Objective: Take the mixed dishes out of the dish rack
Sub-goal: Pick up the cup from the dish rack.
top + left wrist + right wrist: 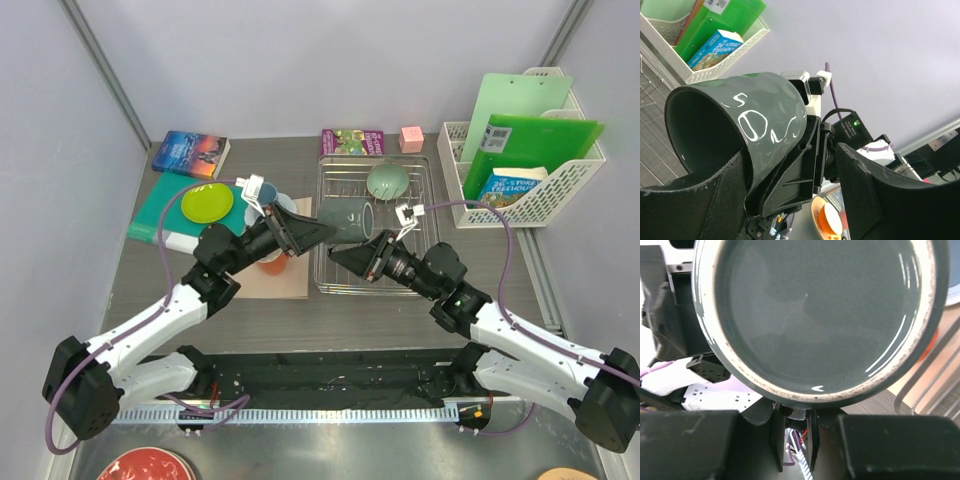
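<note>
Two grippers meet at one dark grey-green cup (348, 218), which lies on its side in the air over the dish rack's (335, 172) 9 o'clock rim. The left gripper (322, 232) stands wide: in its wrist view one finger (695, 200) overlaps the cup's mouth and the other is clear of the wall. The right gripper (340, 256) sits at the cup's 5 o'clock; it pinches the cup. This looks like a hand-over partway through unloading. The lime-green plate (207, 203) and orange mug (271, 264) sit off the rack toward 9 o'clock, and the sage-green bowl (386, 180) waits at its 12 o'clock end. Next, the left jaws likely must close on the rim before the right lets go, then carry the cup toward 9 o'clock, clear of the mug.
</note>
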You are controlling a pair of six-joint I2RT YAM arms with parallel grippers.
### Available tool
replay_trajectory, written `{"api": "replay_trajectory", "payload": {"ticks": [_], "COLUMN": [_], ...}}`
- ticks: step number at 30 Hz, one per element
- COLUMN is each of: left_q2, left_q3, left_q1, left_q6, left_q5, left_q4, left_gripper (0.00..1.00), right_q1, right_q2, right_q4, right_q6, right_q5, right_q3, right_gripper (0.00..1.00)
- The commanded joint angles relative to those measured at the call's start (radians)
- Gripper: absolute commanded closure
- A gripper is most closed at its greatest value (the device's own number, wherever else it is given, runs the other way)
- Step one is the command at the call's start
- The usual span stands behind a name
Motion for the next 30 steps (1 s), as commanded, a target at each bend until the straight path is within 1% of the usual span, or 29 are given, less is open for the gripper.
{"api": "replay_trajectory", "payload": {"ticks": [1,3,5,6,7,8,10,11,12,13,14,15,16,17,18,19,20,21,22,23,24,25,26,27,29,30], "left_q2": [0.036,0.063,0.082,0.091,0.103,0.110,0.116,0.114,0.113,0.110,0.099,0.088,0.076,0.049,0.035,0.021,0.005,-0.017,-0.028,-0.036,-0.048,-0.054,-0.061,-0.070,-0.071,-0.071], "left_q3": [-0.005,-0.005,-0.005,-0.003,-0.002,0.000,0.005,0.011,0.014,0.021,0.035,0.046,0.058,0.069,0.101,0.118,0.139,0.173,0.190,0.201,0.212,0.230,0.239,0.253,0.310,0.334], "left_q1": [0.006,0.006,0.006,0.006,0.005,0.006,0.006,0.005,0.005,0.008,0.009,0.011,0.015,0.018,0.023,0.028,0.032,0.035,0.047,0.058,0.067,0.092,0.104,0.117,0.152,0.160], "left_q6": [-0.050,-0.074,-0.099,-0.106,-0.111,-0.116,-0.113,-0.112,-0.103,-0.093,-0.082,-0.048,-0.028,-0.001,0.056,0.093,0.125,0.151,0.197,0.213,0.226,0.246,0.256,0.269,0.320,0.337], "left_q5": [0.073,0.101,0.121,0.134,0.139,0.144,0.148,0.150,0.150,0.148,0.144,0.138,0.116,0.103,0.083,0.057,0.011,-0.022,-0.051,-0.090,-0.102,-0.115,-0.134,-0.176,-0.252,-0.357], "left_q4": [0.133,0.171,0.200,0.219,0.225,0.228,0.223,0.214,0.202,0.150,0.116,0.076,-0.030,-0.086,-0.161,-0.229,-0.364,-0.422,-0.473,-0.522,-0.584,-0.617,-0.636,-0.724,-0.812,-0.928], "left_gripper": [0.34,0.38,0.44,0.52,0.57,0.70,0.84,0.98,0.99,1.00,1.00,1.00,1.00,1.00,1.00,1.00,1.00,1.00,1.00,1.00,1.00,1.00,1.00,1.00,1.00,1.00], "right_q1": [-0.006,-0.006,-0.005,-0.005,-0.006,-0.005,-0.005,-0.005,-0.006,-0.006,-0.006,-0.005,-0.005,-0.005,-0.005,-0.005,-0.006,-0.006,-0.006,-0.005,-0.005,-0.005,-0.005,-0.005,-0.006,-0.005], "right_q2": [0.011,0.024,0.032,0.037,0.037,0.041,0.038,0.034,0.026,0.020,0.015,0.005,0.000,-0.003,-0.006,-0.012,-0.015,-0.017,-0.022,-0.025,-0.028,-0.029,-0.034,-0.035,-0.035,-0.034], "right_q4": [0.183,0.200,0.203,0.201,0.198,0.184,0.163,0.125,0.094,0.057,-0.030,-0.082,-0.137,-0.256,-0.314,-0.361,-0.467,-0.504,-0.539,-0.593,-0.613,-0.632,-0.667,-0.682,-0.727,-0.741], "right_q6": [0.028,0.035,0.035,0.034,0.035,0.028,0.017,0.000,-0.012,-0.027,-0.073,-0.090,-0.104,-0.116,-0.153,-0.169,-0.178,-0.199,-0.209,-0.215,-0.218,-0.227,-0.229,-0.229,-0.230,-0.229], "right_q5": [-0.064,-0.070,-0.081,-0.086,-0.087,-0.087,-0.083,-0.069,-0.061,-0.043,-0.026,0.029,0.063,0.098,0.186,0.228,0.299,0.346,0.438,0.478,0.514,0.576,0.606,0.635,0.703,0.723], "right_q3": [0.013,0.011,0.016,0.017,0.022,0.024,0.034,0.039,0.047,0.069,0.080,0.096,0.129,0.148,0.165,0.194,0.208,0.218,0.234,0.240,0.243,0.248,0.249,0.251,0.252,0.254], "right_gripper": [0.99,0.99,0.99,0.99,0.99,0.99,0.99,0.99,0.99,0.96,0.85,0.49,0.35,0.25,0.12,0.07,0.01,0.00,0.00,0.01,0.00,0.00,0.00,0.00,0.00,0.00]}}
